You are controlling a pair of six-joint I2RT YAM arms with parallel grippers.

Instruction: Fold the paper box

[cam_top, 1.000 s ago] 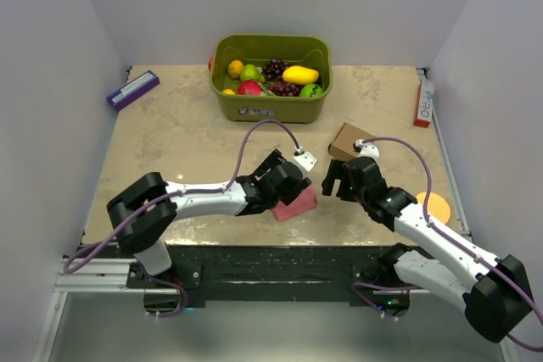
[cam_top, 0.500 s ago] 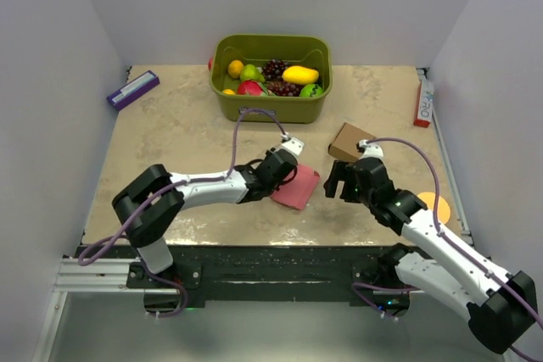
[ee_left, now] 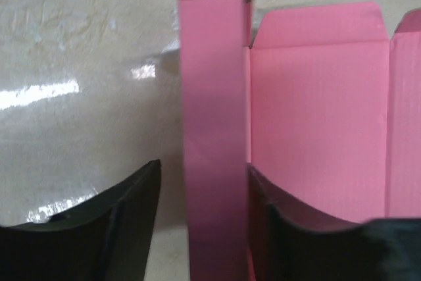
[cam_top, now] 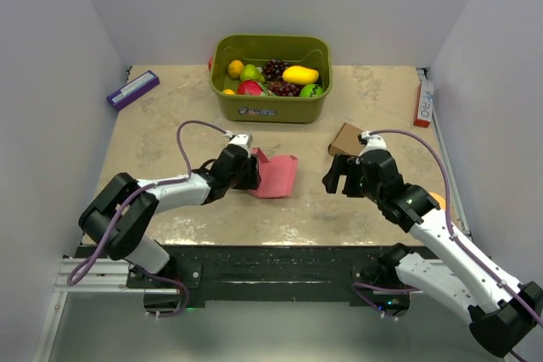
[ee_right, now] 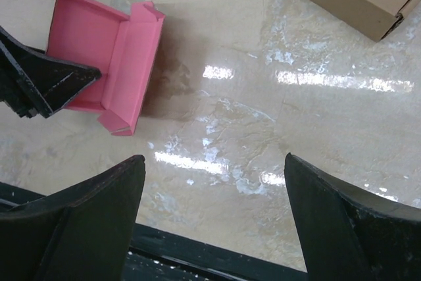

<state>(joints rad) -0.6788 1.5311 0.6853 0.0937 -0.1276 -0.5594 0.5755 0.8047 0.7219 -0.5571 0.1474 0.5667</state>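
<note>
Near edge: the left arm has swung leftward in the last second, taking the paper box (cam_top: 278, 177) with it. The box was close to the desk's (cam_top: 170, 142) front edge and now sits further in, nearer the middle.

Left pincer (cam_top: 253, 171) is at the box's left side. In its wrist view the left pincer (ee_left: 204, 176) has its jaws astride one raised side wall of the paper box (ee_left: 316, 129). The right finger touches the card, and a strip of desk shows at the left finger. A narrow gap, so I read it as not clamped.

The box lies open, pink inner panel face up, one wall upright, other flaps down.

Right pincer (cam_top: 339, 177) has risen a little. It hangs over bare desk well apart from the box, jaws wide, holding nothing; from its own camera, right pincer (ee_right: 214, 159), paper box (ee_right: 105, 64).

Judgement: folding is barely begun. One wall is up, and the box is now placed where both arms can reach it.

Further back: brown cardboard box (cam_top: 348, 139) just beyond the right pincer, then the green bin (cam_top: 270, 103) of fruit.
</note>
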